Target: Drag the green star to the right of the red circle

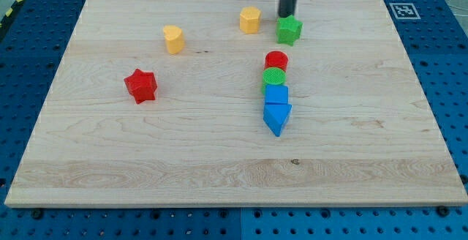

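The green star sits near the view's top, above and slightly right of the red circle. My tip is just above the green star, at its upper left edge, close to touching it. The red circle heads a column: the green circle is right below it, then a blue block and a blue triangle.
A yellow hexagon stands just left of my tip. A yellow block is farther left and a red star lies at the view's left. The wooden board ends close above my tip.
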`<state>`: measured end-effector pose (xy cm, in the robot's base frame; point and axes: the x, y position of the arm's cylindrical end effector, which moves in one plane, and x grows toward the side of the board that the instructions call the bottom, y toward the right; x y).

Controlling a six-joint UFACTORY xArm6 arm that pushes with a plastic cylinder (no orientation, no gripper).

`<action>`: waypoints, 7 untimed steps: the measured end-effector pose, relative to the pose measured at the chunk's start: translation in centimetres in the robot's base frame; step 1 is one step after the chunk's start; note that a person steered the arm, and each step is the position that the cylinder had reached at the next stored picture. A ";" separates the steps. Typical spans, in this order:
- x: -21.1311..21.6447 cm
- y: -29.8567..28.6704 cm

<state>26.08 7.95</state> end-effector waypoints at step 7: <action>5.1 0.5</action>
<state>31.19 8.47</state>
